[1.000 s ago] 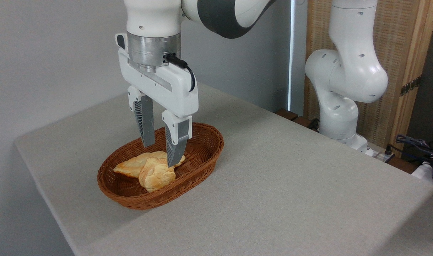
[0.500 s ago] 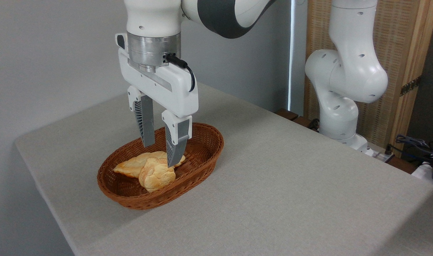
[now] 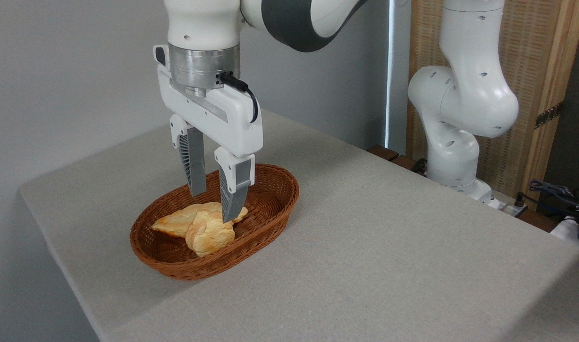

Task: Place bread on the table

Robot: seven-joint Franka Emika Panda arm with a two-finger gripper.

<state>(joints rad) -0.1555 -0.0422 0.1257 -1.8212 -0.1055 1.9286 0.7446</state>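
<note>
The bread [image 3: 208, 235], a small lumpy golden-brown roll, lies in a brown oval wicker basket [image 3: 265, 221] on the grey-beige table [image 3: 389, 247]. It leans on a longer, flatter pointed loaf [image 3: 177, 222] behind it. My gripper [image 3: 214, 206] hangs over the basket, pointing straight down, open, with nothing between its fingers. The nearer fingertip [image 3: 230, 216] overlaps the roll's back edge in the picture; whether it touches the roll I cannot tell. The far finger [image 3: 195, 175] ends higher, above the loaf.
The arm's white base [image 3: 453, 156] stands at the table's far right edge. Cables and small gear [image 3: 562, 194] lie off the table at the right. The table's left corner [image 3: 25, 192] and front-left edge drop off near the basket.
The gripper has shifted left by a few pixels. The roll, loaf and basket have not moved.
</note>
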